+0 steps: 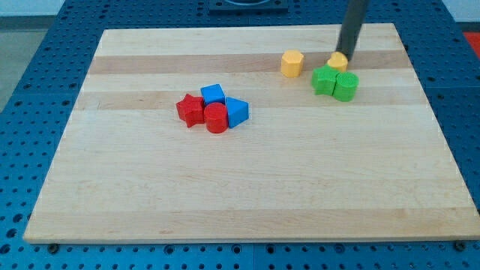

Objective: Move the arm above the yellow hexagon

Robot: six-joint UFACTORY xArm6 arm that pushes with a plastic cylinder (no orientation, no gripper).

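Yellow hexagon sits near the board's top edge, right of middle, well apart from the red and blue cluster. Wooden board fills the view. Red star, red cylinder, blue cube and blue wedge crowd left of centre. Toward the top right corner, two green blocks touch a second yellow block. My tip, a bare rod holding nothing, rests at that second yellow block, right of the hexagon.

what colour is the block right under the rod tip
Yellow: the block touching my tip, seen in the camera view.
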